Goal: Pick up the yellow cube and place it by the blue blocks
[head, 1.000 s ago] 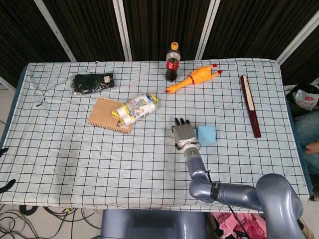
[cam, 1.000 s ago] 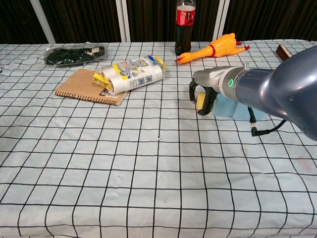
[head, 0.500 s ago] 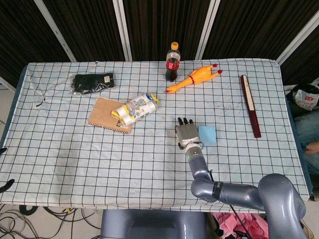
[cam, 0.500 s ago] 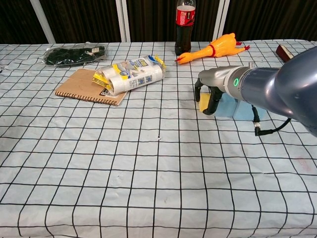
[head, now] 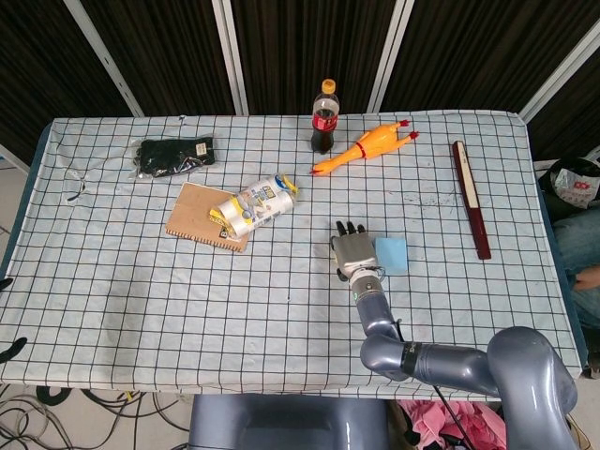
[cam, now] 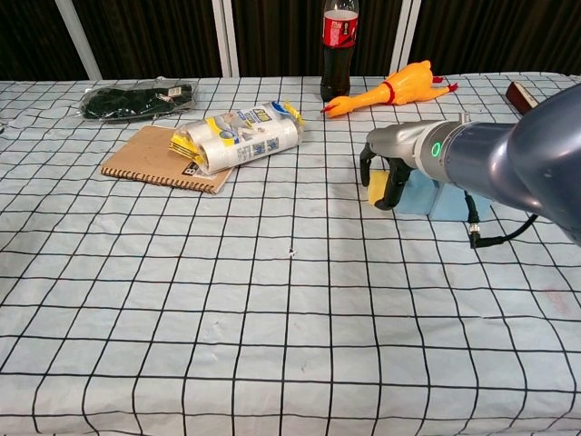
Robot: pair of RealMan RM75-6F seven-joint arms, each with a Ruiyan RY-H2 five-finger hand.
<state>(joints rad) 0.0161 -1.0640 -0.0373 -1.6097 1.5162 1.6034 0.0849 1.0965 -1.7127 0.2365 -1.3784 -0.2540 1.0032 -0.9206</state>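
Observation:
My right hand hangs palm down at the table's right centre, its fingers curled around the yellow cube. Only a sliver of the cube shows between the fingers in the chest view; the head view hides it under the hand. The cube sits low over the cloth, right against the left side of the light blue blocks. I cannot tell whether the cube touches the table. My left hand shows only its fingertips, at the left edge of the head view.
A cola bottle and a rubber chicken stand behind the hand. To the left lie a wrapped pack on a brown notebook and black gloves. A dark red stick lies at the right.
My right hand has shifted slightly to the right with the yellow cube, closing the gap to the blue blocks. The blue blocks also shifted slightly to the right; nothing else moved.

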